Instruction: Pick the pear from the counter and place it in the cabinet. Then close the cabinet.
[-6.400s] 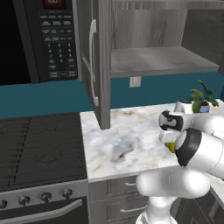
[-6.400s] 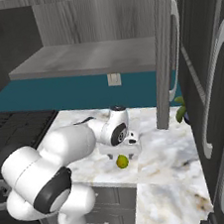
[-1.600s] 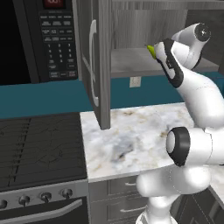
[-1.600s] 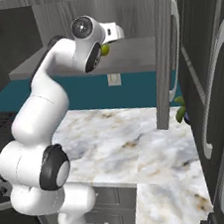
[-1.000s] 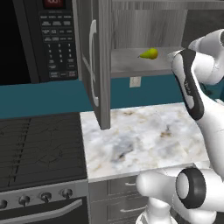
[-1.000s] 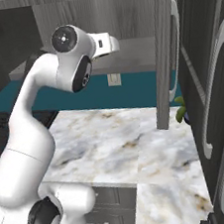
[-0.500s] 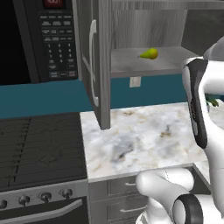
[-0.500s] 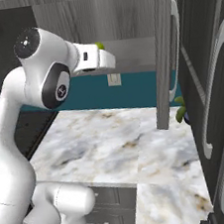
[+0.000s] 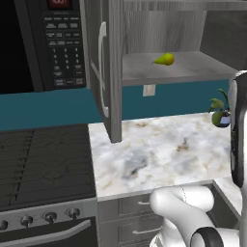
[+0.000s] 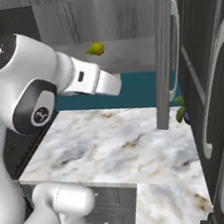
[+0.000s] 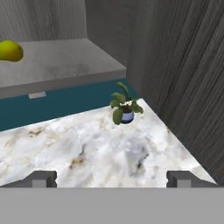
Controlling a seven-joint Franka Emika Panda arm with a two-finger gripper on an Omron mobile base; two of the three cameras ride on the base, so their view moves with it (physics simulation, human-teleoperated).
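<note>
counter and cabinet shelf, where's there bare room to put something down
Most of the counter is bare, from the stovetop edge across to the potted plant in the far right corner. The cabinet shelf is free right of the pear. The open left door hangs above the counter's left end.

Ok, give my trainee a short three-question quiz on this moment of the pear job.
1. True or false: the pear lies on the cabinet shelf.
2. The gripper is: A) open with nothing between its tips, B) shut on the pear, C) shut on the potted plant.
3. Fill in: the cabinet door stands ____.

Key:
1. True; it lies there, free of the gripper.
2. A; in the hand view the two tips stand wide apart over the counter.
3. Open; closing remains to be done.
</note>
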